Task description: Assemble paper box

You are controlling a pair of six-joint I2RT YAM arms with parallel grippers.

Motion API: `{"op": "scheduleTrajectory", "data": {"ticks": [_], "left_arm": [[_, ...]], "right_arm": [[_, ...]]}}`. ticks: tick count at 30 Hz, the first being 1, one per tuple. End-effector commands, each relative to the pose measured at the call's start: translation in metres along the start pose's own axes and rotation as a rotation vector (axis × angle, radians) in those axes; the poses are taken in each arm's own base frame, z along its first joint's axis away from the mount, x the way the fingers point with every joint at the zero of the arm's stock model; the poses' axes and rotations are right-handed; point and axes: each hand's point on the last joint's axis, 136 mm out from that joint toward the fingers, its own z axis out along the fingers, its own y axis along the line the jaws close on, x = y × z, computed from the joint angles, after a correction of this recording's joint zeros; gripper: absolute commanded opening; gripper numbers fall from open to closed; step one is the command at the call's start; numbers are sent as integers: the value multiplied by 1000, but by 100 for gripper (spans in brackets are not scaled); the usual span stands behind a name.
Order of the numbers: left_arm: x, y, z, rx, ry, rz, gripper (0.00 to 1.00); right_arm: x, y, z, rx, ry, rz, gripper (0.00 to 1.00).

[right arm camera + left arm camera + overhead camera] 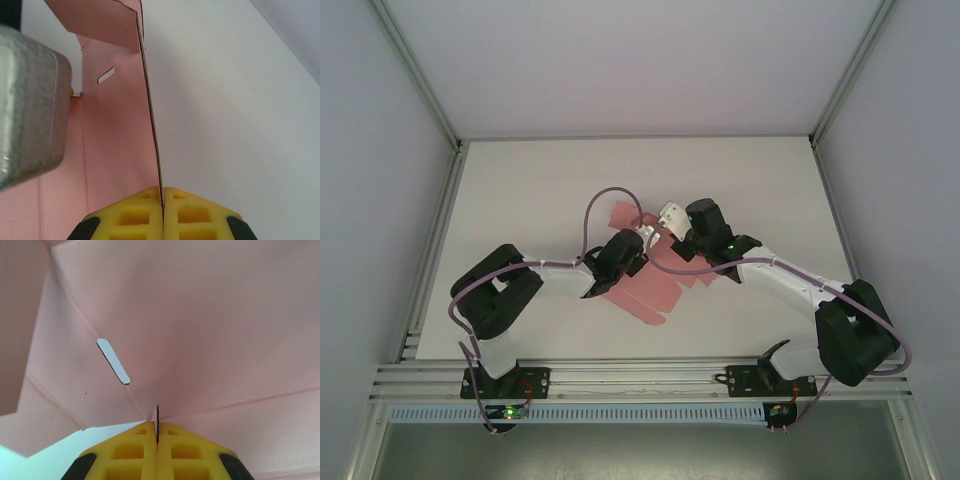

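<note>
Since your left gripper (156,429) and right gripper (163,192) are each pinched shut on an edge of the paper box (642,292), which lies partly folded in the middle of the table (520,200), fold slowly along the creases. Don't pull your arms apart, or the thin card may tear. Your right wrist view shows one panel standing upright, edge-on; from above that is hard to make out. Your left wrist view shows a slot (113,361) close up, probably for a tab.

Black-and-white arms (560,275), purple cables (608,190), yellow claw pads (130,452)
</note>
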Motion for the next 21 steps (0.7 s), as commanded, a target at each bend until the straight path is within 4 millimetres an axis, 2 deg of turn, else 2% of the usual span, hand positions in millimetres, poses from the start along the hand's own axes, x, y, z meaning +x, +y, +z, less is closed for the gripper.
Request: {"op": "scheduleTrajectory", "data": {"ticks": [1, 4, 5, 6, 7, 9, 11, 14, 21], "left_arm": [[-27, -15, 4, -1, -82, 3, 6], [-21, -15, 5, -2, -74, -21, 12], [-18, -14, 4, -11, -73, -30, 18], [-14, -10, 3, -22, -71, -46, 28], [-10, -9, 1, -20, -67, -62, 34], [-6, -3, -7, -12, -70, -108, 56], [-6, -2, -17, 28, -82, -146, 67], [-11, 7, -35, 41, -121, -212, 99], [-13, 41, -73, 51, -178, -392, 100]], "right_arm": [[-33, -1, -5, 11, -128, 3, 0], [-31, -3, -6, 27, -124, -7, 0], [-29, -3, -6, 32, -118, -15, 0], [-27, -6, -6, 45, -112, -21, 0], [-26, -7, -5, 55, -108, -27, 0], [-23, -9, -3, 69, -93, -52, 0], [-22, -11, -1, 83, -81, -70, 0], [-25, -14, 3, 90, -77, -79, 0], [-23, -18, 12, 105, -49, -109, 0]]}}
